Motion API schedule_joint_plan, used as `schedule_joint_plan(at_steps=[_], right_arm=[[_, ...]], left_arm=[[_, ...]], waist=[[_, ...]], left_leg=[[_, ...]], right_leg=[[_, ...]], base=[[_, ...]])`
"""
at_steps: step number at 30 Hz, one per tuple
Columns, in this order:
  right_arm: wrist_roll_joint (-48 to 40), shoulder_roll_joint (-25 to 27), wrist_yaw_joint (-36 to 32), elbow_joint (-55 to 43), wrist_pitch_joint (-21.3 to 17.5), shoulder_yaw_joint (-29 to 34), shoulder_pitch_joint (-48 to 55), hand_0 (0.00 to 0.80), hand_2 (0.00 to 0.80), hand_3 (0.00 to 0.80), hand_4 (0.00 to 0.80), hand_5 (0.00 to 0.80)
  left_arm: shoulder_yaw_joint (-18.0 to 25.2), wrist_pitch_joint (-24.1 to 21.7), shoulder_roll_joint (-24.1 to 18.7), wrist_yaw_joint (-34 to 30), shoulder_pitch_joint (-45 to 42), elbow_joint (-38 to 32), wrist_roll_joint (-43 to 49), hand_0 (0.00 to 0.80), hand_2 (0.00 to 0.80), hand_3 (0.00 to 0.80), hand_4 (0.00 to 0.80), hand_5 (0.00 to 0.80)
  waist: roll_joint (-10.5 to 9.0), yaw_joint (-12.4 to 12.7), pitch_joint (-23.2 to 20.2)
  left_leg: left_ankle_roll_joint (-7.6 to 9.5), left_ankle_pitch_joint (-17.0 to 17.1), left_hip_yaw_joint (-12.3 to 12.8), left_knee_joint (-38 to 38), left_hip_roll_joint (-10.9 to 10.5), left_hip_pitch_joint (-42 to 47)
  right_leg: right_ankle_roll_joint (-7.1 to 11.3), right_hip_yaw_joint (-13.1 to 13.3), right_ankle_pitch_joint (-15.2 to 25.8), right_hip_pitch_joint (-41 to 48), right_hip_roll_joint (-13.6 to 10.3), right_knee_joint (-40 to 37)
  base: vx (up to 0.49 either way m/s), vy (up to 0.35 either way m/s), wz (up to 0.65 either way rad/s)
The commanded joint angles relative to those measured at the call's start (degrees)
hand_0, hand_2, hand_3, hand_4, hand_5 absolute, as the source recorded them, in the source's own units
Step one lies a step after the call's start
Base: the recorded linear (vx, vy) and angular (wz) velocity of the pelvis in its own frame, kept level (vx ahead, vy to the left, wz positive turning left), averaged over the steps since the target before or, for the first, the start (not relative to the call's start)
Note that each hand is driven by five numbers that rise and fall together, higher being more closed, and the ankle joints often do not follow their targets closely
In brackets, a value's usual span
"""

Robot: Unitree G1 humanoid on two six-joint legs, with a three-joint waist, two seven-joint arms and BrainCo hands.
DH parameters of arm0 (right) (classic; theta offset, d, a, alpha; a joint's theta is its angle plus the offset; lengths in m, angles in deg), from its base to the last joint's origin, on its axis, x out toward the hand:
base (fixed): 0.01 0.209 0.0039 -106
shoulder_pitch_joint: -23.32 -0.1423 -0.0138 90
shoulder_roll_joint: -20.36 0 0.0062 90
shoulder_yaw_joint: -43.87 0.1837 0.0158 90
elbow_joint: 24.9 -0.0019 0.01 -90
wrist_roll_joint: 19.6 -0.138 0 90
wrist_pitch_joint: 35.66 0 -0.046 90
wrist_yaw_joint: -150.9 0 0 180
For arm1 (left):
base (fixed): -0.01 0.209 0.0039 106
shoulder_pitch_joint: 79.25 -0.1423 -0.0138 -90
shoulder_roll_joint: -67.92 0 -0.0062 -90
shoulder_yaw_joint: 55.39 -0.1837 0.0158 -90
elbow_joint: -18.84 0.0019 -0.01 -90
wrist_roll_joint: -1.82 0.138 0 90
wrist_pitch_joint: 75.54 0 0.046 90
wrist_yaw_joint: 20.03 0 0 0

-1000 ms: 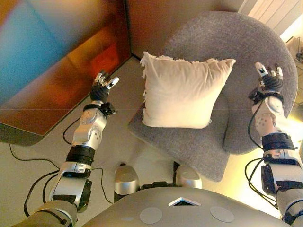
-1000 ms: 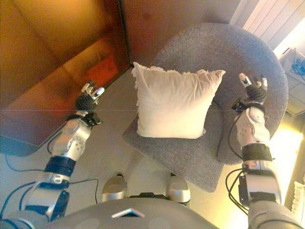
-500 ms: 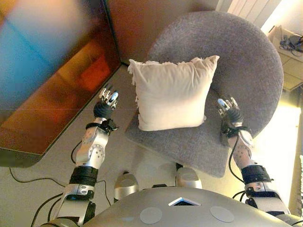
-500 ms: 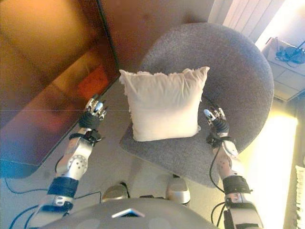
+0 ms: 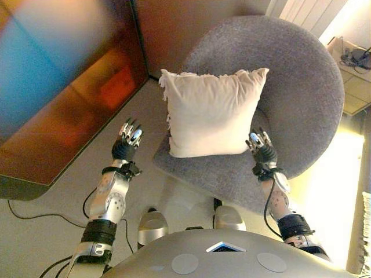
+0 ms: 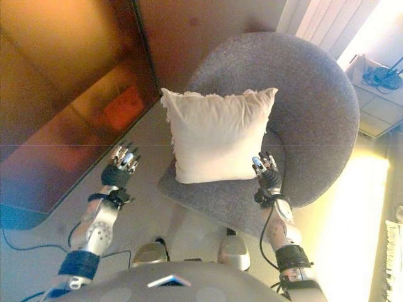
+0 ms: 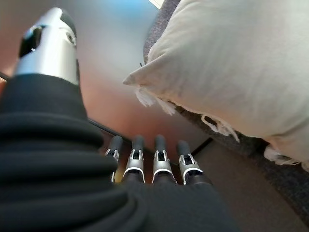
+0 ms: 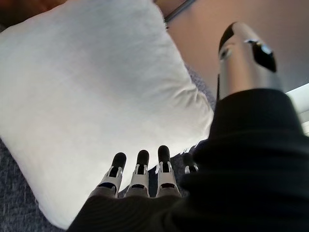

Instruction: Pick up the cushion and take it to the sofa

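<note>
Right hand (image 5: 261, 145) has swung in from out over the chair's far side and now sits just beside the lower right corner of the cream cushion (image 5: 211, 113), fingers straight and holding nothing. In the same left eye view, the left hand (image 5: 128, 139) has drifted closer too, yet hangs over the floor (image 5: 52, 214), clear of the cushion's left edge, fingers also straight and empty. The cushion stands propped against the back of the round grey armchair (image 5: 301, 87), untouched. Judging from this, the two hands are closing in for a two-sided squeeze, and the lift is not yet begun.

From the right eye view the picture agrees: the right hand sits at the cushion's lower corner and the left is apart from it. A dark glossy panel (image 6: 56, 94) fills the left side, and a pale vertical blind (image 6: 327, 25) shows behind the chair.

Left wrist view: extended fingers (image 7: 161, 159), with the cushion's fringed corner ahead and no contact.

Right wrist view: extended fingers (image 8: 140, 174) right at the cushion's face; whether they touch I cannot tell. No sofa shows anywhere.
</note>
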Motion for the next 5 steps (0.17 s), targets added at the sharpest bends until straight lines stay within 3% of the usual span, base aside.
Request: schedule_joint_plan(at_steps=[1, 5], right_arm=[[-0.8, 0.7, -1.4, -4.0, -4.3, 0.4, -2.0, 0.0, 0.0, 0.0, 0.0, 0.0], [-0.8, 0.5, -1.1, -3.5, -4.9, -0.4, -2.3, 0.0, 0.0, 0.0, 0.0, 0.0]], left_arm=[[0.0, -4.3, 0.2, -1.2, 2.3, -2.7, -1.4, 0.0, 0.0, 0.0, 0.0, 0.0], [-0.9, -5.0, 0.6, -1.2, 2.3, -2.2, -0.7, 0.0, 0.0, 0.0, 0.0, 0.0]], waist=[[1.61, 1.0, 1.3], [1.98, 0.9, 1.1]], left_leg=[[4.55, 0.9, 0.2, -2.6, -4.3, 1.6], [4.54, 0.9, 1.0, -3.0, -4.3, 1.9]], right_leg=[[0.64, -5.3, -0.1, 0.8, 1.1, 1.3], [0.32, -5.7, -0.1, 1.2, 1.4, 0.6]], base=[[-0.011, -0.018, -0.06], [-0.006, -0.01, -0.04]])
